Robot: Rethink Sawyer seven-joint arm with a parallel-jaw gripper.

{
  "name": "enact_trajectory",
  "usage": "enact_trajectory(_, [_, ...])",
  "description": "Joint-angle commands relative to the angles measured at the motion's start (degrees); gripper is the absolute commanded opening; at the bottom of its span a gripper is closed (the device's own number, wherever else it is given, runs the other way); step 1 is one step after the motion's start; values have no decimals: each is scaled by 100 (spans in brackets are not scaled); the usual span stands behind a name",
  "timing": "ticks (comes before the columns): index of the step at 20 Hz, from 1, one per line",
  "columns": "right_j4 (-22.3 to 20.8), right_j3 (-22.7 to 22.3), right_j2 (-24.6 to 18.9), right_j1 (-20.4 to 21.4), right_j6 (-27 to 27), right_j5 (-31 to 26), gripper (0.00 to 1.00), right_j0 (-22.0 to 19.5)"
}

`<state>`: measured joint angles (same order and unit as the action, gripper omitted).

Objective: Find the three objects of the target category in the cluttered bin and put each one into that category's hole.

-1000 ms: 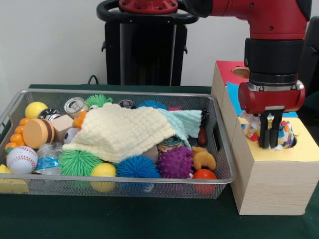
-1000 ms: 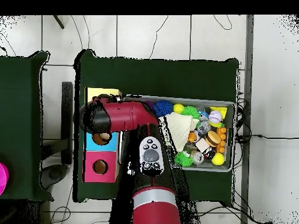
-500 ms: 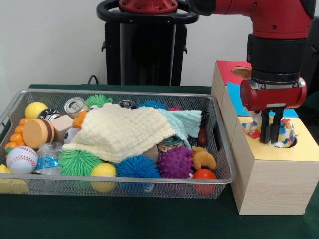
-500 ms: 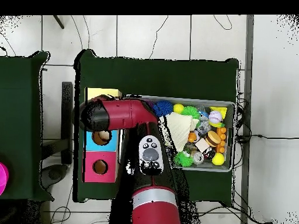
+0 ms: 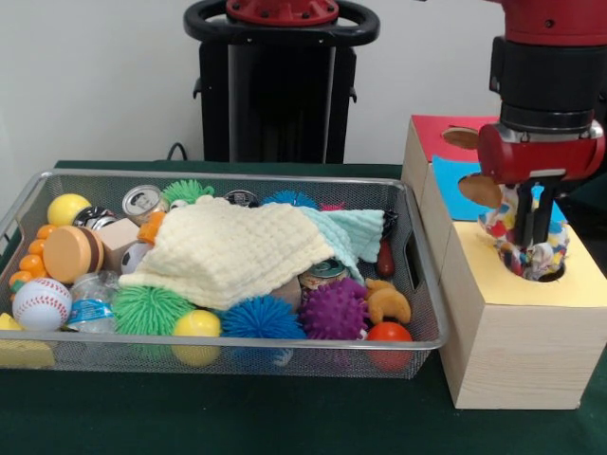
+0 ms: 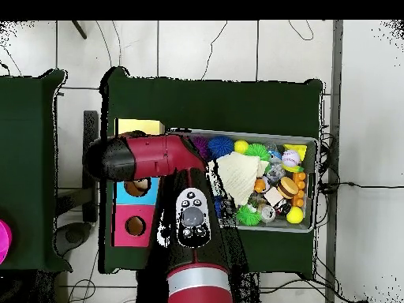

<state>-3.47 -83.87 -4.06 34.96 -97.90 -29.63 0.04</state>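
A multicoloured patterned cloth (image 5: pixel 542 248), bunched into a wad, sits half inside the round hole of the yellow-topped wooden box (image 5: pixel 517 332). The red and black end effector (image 5: pixel 532 242) stands upright over that hole, its narrow black fingers closed on the cloth. Beside the box, a wire mesh bin (image 5: pixel 218 346) on the green worktop (image 5: pixel 237 417) holds two more cloths, one pale yellow (image 5: pixel 232 251) and one mint green (image 5: pixel 356 232), draped over spiky balls, cans and toy food.

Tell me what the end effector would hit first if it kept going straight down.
Probably the multicoloured patterned cloth bunched in the yellow-topped hole under the end effector; depth is unclear.
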Motion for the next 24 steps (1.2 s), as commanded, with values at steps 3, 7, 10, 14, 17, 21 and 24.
enact_trajectory(3, [41, -480, -61, 21, -753, -581, 0, 106])
enact_trajectory(7, [-30, -375, -32, -152, -768, -270, 0, 103])
enact_trajectory(10, [-118, -250, 43, -299, -775, -79, 0, 122])
enact_trajectory(14, [-147, -215, 70, -419, -745, -15, 0, 101])
enact_trajectory(17, [-179, -64, 195, -582, -785, -147, 0, 180])
enact_trajectory(21, [-199, 29, 293, -704, -788, -100, 0, 247])
enact_trajectory(24, [-192, 46, 359, -712, -833, -22, 0, 315])
